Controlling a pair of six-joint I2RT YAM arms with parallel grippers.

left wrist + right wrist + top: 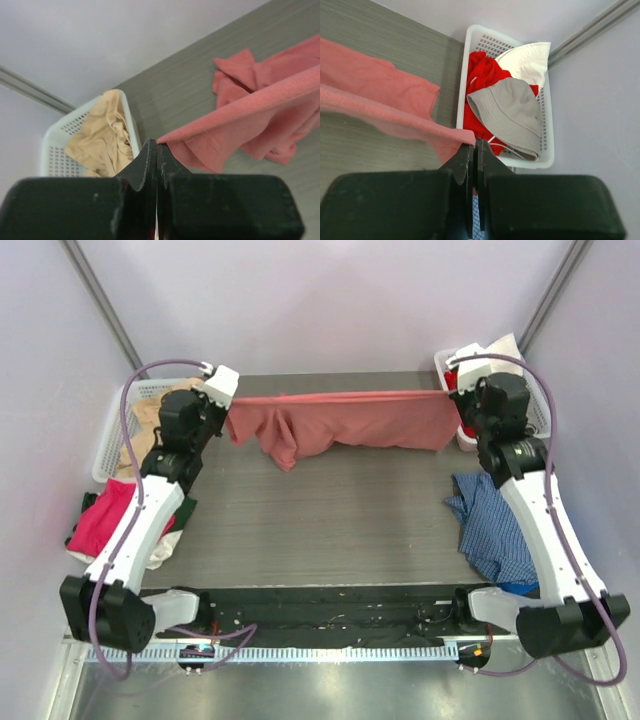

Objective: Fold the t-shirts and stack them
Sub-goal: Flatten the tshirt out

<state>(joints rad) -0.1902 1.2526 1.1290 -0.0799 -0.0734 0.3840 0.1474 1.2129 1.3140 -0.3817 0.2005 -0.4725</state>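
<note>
Salmon shirt [345, 422] stretched in the air over the far part of the table [320, 525], between the two arms. Top edge pulled into an almost straight line from left to right. Rest of the cloth hanging below, with a longer bunch drooping near the left end and, as far as can be told, resting on the table there.

Left gripper [157, 146] clamped tight on the left end of the shirt. In the left wrist view, fingers pressed together with no gap, and a thin edge of cloth pinched at the tips. From there, fabric running off to the right as a taut band, with loose folds below it.

Right gripper [476, 146] likewise clamped on the right end of the shirt: fingers together, corner of cloth caught at the tips, band of fabric leading off to the left.

White left basket [50, 150] just beside the left gripper, at the far left of the table, with beige cloth [102, 132] crumpled inside. White right basket [506, 41] at the far right corner, holding red cloth [479, 75], a grey hat [512, 112] on top of it, and a white item [527, 56] behind the hat.

Pink cloth [105, 520] in a heap by the left arm, at the left table edge. Blue checked cloth [492, 525] on the table beside the right arm, apart from the shirt.
</note>
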